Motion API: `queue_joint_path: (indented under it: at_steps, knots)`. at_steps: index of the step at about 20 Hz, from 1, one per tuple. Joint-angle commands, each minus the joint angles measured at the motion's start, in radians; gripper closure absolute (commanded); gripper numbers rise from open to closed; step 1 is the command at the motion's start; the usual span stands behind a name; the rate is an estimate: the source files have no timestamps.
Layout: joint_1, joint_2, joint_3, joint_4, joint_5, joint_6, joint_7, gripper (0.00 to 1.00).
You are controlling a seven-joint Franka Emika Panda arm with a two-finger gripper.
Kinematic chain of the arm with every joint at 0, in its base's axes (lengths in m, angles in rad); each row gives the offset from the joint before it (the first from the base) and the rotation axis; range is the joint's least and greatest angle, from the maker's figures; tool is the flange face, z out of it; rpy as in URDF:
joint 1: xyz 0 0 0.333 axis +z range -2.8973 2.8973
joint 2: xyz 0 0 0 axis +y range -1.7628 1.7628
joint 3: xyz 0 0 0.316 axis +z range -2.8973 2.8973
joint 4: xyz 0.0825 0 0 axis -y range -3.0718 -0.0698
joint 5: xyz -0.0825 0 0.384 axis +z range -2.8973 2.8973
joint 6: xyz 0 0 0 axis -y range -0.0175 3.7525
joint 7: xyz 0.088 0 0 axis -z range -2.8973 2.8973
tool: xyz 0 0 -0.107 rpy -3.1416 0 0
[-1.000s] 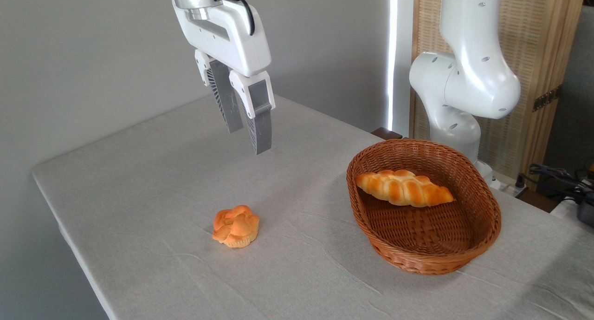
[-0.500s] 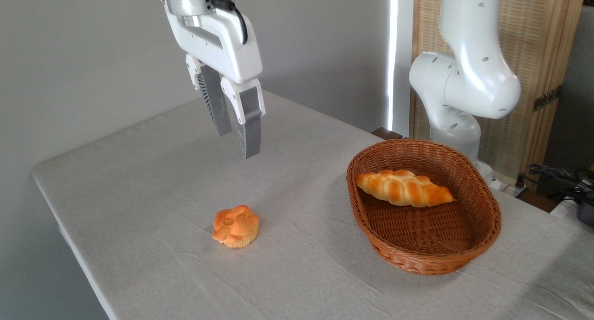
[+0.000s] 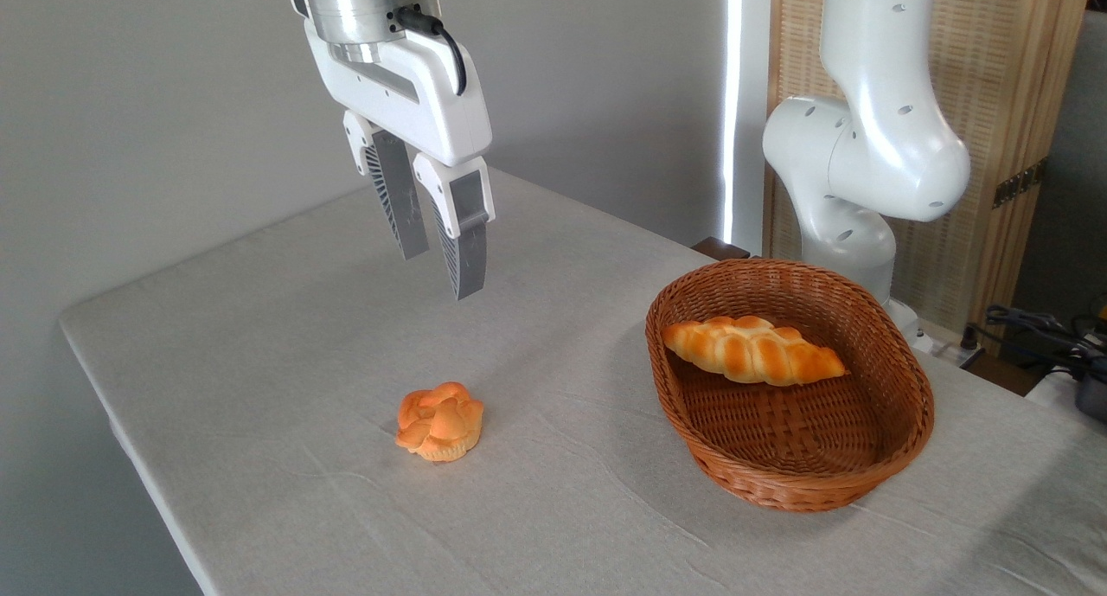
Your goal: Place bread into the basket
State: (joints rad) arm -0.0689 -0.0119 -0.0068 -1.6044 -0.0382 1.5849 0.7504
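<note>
The bread, a long braided golden loaf, lies inside the reddish-brown wicker basket, resting against its far wall. The basket sits on the table at the right. My gripper hangs high over the table's far middle, well left of the basket and above and behind a small knotted bun. Its two grey fingers are wide apart with nothing between them.
The arm's white base and elbow rise behind the basket. The table has a grey cloth; its left and front edges drop off. Cables lie at the far right.
My gripper has moved left and slightly down from a second ago, away from the basket. Bread, bun and basket have not moved.
</note>
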Motion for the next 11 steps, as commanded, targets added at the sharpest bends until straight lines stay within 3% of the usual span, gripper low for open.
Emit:
queue_joint_path:
  at_steps: [1, 11]
  knots:
    - [0.006, -0.022, -0.002, -0.022, 0.001, 0.01, -0.003, 0.0]
    - [0.008, -0.022, 0.002, -0.015, 0.012, 0.001, 0.0, 0.0]
